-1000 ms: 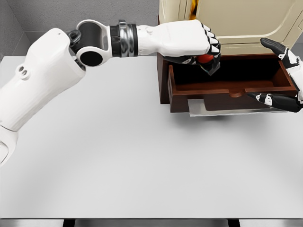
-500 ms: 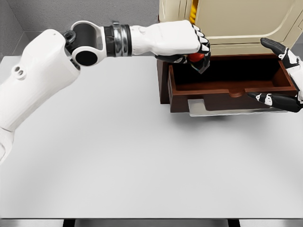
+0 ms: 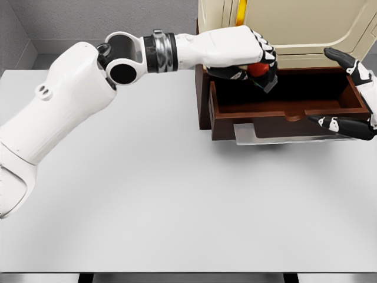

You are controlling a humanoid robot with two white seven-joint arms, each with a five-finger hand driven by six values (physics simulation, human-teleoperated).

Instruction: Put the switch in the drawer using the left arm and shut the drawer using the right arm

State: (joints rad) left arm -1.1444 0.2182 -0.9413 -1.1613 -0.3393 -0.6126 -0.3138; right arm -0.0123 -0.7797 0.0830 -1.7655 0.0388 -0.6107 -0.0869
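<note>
Stretched from the far left toward the drawer (image 3: 283,109), left hand (image 3: 244,56) curled tight around the red switch (image 3: 257,69). Held above the drawer's open left end, not yet resting inside. Pulled out of the brown cabinet (image 3: 203,94), drawer open on the white table (image 3: 177,194). At the drawer's right end, right hand (image 3: 353,94) with fingers spread, gripping nothing.
</note>
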